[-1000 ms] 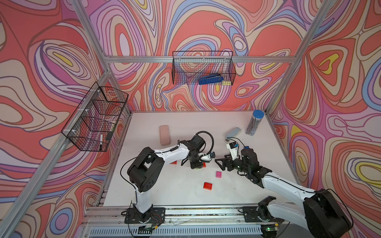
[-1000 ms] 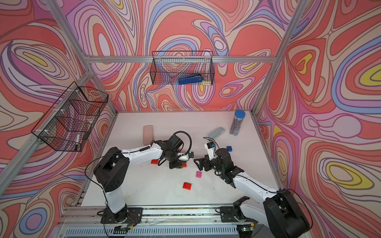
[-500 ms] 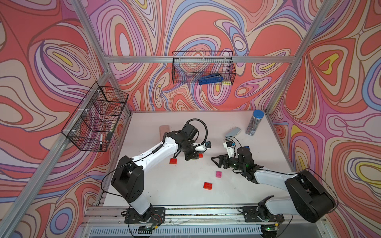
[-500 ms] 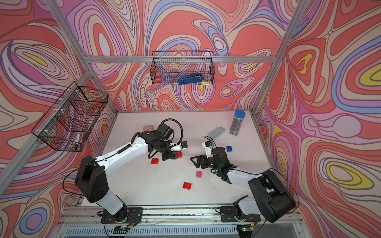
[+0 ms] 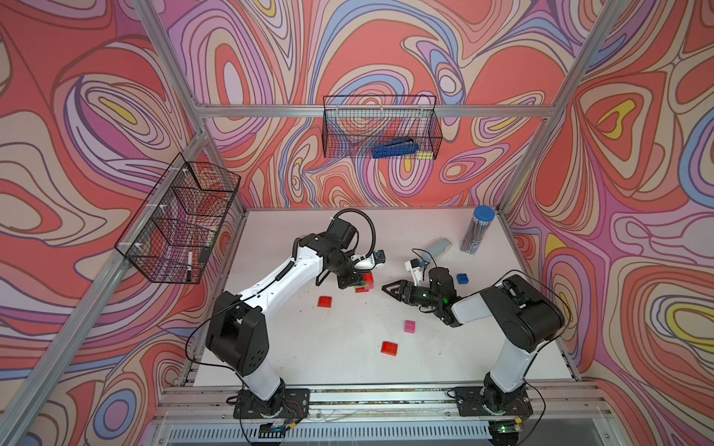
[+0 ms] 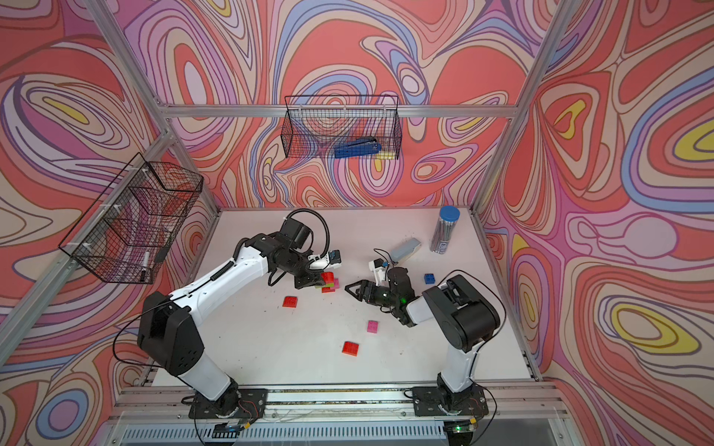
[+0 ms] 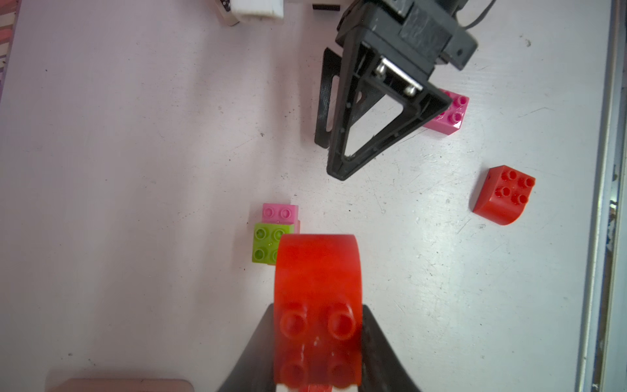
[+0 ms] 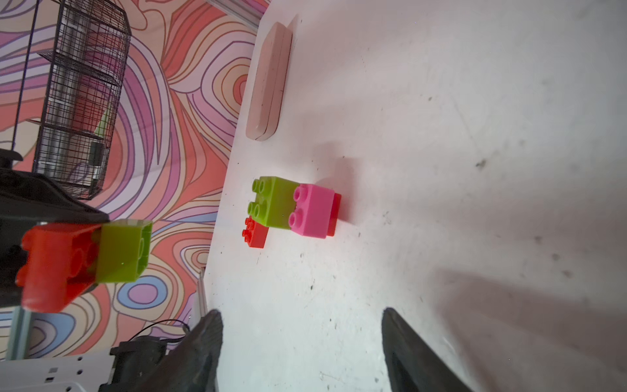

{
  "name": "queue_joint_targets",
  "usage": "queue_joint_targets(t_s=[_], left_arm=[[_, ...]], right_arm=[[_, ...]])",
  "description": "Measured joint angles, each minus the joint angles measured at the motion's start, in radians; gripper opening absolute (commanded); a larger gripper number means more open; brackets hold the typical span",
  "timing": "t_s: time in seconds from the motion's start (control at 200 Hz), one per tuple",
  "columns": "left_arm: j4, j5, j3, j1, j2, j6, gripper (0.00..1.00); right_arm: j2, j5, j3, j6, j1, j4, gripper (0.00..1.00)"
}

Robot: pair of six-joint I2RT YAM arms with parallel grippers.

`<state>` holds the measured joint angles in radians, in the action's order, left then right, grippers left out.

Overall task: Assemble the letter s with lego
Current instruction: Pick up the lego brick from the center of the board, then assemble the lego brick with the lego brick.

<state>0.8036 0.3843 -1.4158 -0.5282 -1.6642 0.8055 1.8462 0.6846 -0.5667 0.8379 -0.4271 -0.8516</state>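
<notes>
Your left gripper (image 7: 317, 339) clamps the red-green piece (image 8: 84, 258) just above the stack (image 5: 362, 287), probably to press it on, while your right gripper (image 5: 388, 289) stands empty with jaws apart at the stack's three o'clock.

Walls (image 5: 347, 58) on three sides of me: printed swirls in red, pink, lilac, blue and some yellow. Aluminium frame (image 5: 270, 111) at the corners and across the back wall. Two black wire baskets: back basket (image 5: 336, 127) hangs off that rail, side basket (image 5: 170, 231) on the wall to my left. My desk (image 5: 328, 355) is white, scuffed and dirt-specked. Light is even, shadows soft.
</notes>
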Motion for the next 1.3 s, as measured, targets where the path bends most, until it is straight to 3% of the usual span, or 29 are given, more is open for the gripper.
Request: queue_joint_targets(t_s=[0.566, 1.302], left_arm=[[0.000, 0.039, -0.086, 0.026, -0.144, 0.045, 0.29], [-0.002, 0.058, -0.114, 0.043, -0.210, 0.074, 0.29]], right_arm=[[0.278, 0.140, -0.214, 0.194, -0.027, -0.197, 0.70], [0.349, 0.209, -0.306, 0.210, -0.027, -0.176, 0.59]])
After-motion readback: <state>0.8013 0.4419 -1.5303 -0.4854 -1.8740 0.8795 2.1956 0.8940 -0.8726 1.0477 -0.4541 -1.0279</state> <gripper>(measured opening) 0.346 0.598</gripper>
